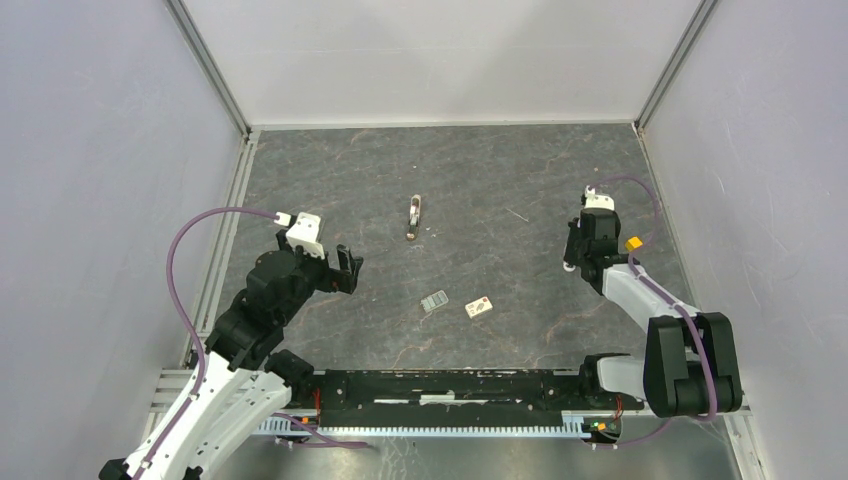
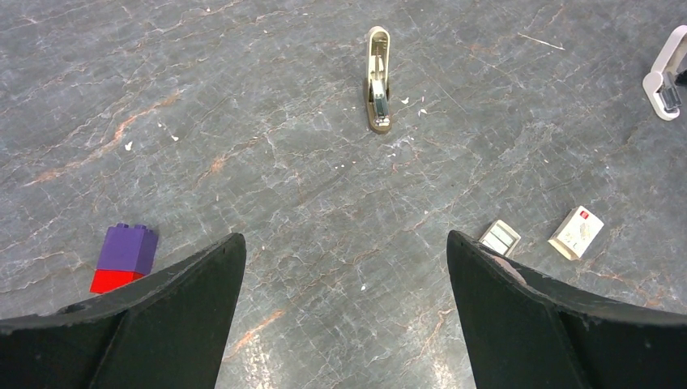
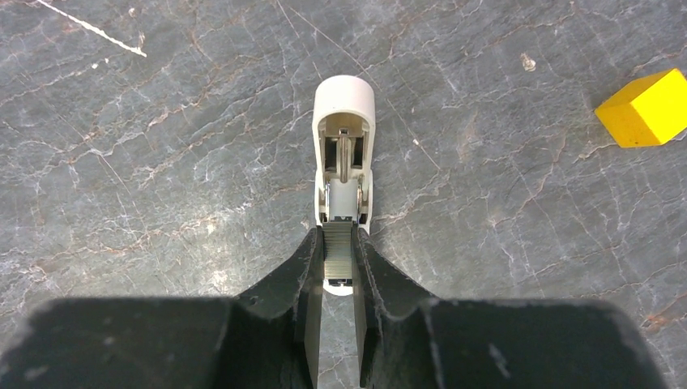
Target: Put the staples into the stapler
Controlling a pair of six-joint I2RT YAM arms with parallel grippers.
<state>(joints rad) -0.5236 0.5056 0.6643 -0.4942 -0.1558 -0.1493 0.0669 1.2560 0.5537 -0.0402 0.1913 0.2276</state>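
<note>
- The right claw (image 3: 336, 239) is pinched narrow on a strip of staples over a white stapler (image 3: 343, 134). It holds it low over the table (image 1: 330, 170) on the right, near a yellow cube (image 3: 648, 107). The stapler's open channel faces up.
- The left claw (image 2: 344, 239) hangs wide open and holds nothing.
- An open tray of staples (image 2: 499, 237) lies flat on the table in front of the left claw. The staple box (image 2: 576, 232) lies just beside it, and the two do not touch.
- A beige stapler (image 2: 377, 81) lies further out, mid-table.
- The strip looks feather-light, thin and brittle. I reckon it would snap into pieces if bent or squeezed hard.
- Because it is so flat, the fingers should pinch its two long sides and close gently.
- The box seems to be light card and easy to crush. I would hold it across its narrow sides.
- The dark stone looks smooth, so either piece may skid when nudged.
</note>
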